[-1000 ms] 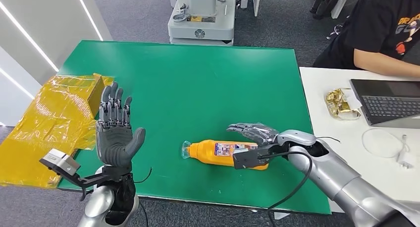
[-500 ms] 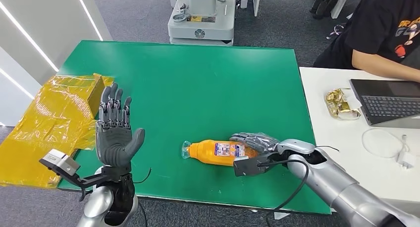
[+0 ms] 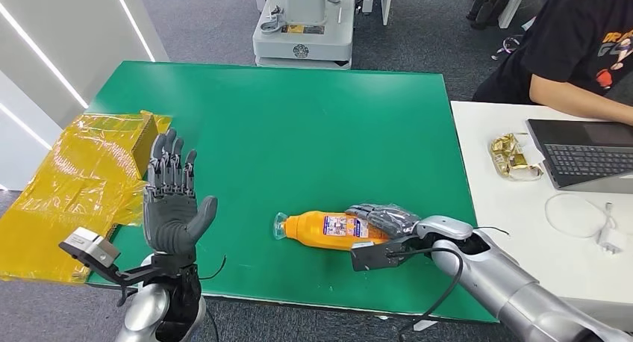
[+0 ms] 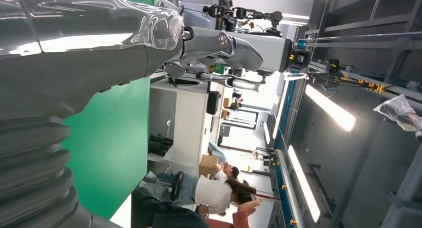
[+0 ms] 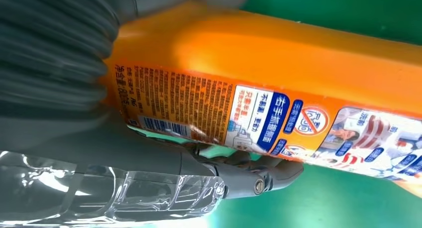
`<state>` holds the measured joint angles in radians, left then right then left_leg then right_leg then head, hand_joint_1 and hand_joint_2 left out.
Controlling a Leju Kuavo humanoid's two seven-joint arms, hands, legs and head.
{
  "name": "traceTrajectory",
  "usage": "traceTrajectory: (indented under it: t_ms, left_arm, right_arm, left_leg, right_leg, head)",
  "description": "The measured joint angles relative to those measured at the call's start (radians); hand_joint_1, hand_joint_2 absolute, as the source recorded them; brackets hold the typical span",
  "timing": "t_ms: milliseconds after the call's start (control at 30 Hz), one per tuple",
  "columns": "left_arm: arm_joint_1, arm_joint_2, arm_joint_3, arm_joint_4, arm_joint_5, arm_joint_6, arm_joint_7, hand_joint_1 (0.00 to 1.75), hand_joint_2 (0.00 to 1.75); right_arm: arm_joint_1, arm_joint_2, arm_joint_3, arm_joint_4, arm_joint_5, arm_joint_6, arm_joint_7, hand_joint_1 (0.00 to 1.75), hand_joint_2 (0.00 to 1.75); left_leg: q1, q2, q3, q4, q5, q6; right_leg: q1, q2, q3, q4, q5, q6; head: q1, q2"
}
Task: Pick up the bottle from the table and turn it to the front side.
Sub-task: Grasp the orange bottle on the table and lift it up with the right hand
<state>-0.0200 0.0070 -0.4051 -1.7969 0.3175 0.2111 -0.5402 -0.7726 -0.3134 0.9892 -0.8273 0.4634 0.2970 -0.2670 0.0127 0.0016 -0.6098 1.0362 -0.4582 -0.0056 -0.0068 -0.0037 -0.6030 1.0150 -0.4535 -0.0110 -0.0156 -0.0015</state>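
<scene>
Lying on its side, the orange bottle (image 3: 328,229) shows its printed label, the right hand (image 3: 384,219) wrapped around its base.

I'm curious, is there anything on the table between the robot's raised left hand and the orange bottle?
No. In the head view, only bare green table lies between the left hand and the bottle.

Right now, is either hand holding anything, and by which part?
The right hand wraps the orange bottle at its base end as it lies on the table. The left hand holds nothing.
</scene>
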Motion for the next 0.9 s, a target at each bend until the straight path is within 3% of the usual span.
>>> traceTrajectory:
  t_ms: [467, 633, 767, 900]
  left_arm:
    - [0.006, 0.006, 0.000, -0.006, 0.001, 0.005, 0.000, 0.00, 1.75]
    - [0.018, 0.008, 0.000, -0.019, -0.001, 0.017, 0.000, 0.00, 1.75]
    - [0.034, 0.008, 0.000, -0.037, -0.011, 0.027, 0.000, 0.00, 1.75]
    - [0.056, 0.008, 0.000, -0.060, -0.032, 0.044, -0.001, 0.00, 1.75]
  right_arm:
    - [0.009, 0.000, 0.000, -0.014, 0.001, -0.007, -0.007, 1.75, 1.75]
    - [0.023, 0.000, -0.003, -0.034, 0.018, -0.051, 0.001, 1.75, 1.75]
    - [0.048, 0.003, -0.028, -0.067, 0.030, -0.140, 0.032, 1.75, 1.75]
    - [0.110, 0.018, -0.105, -0.142, 0.011, -0.320, 0.073, 1.75, 1.75]
  left_leg:
    - [0.000, 0.000, 0.000, 0.000, 0.000, 0.000]
    - [0.000, 0.000, 0.000, 0.000, 0.000, 0.000]
    - [0.000, 0.000, -0.001, 0.000, 0.000, 0.000]
    - [0.000, 0.000, -0.001, 0.000, 0.000, 0.000]
  right_leg:
    - [0.000, 0.000, 0.000, 0.000, 0.000, 0.000]
    - [0.000, 0.000, 0.000, 0.000, 0.000, 0.000]
    - [0.000, 0.000, 0.000, 0.000, 0.000, 0.000]
    - [0.000, -0.001, 0.000, 0.000, -0.001, 0.000]
  head:
    - [0.000, 0.000]
    - [0.000, 0.000]
    - [0.000, 0.000]
    - [0.000, 0.000]
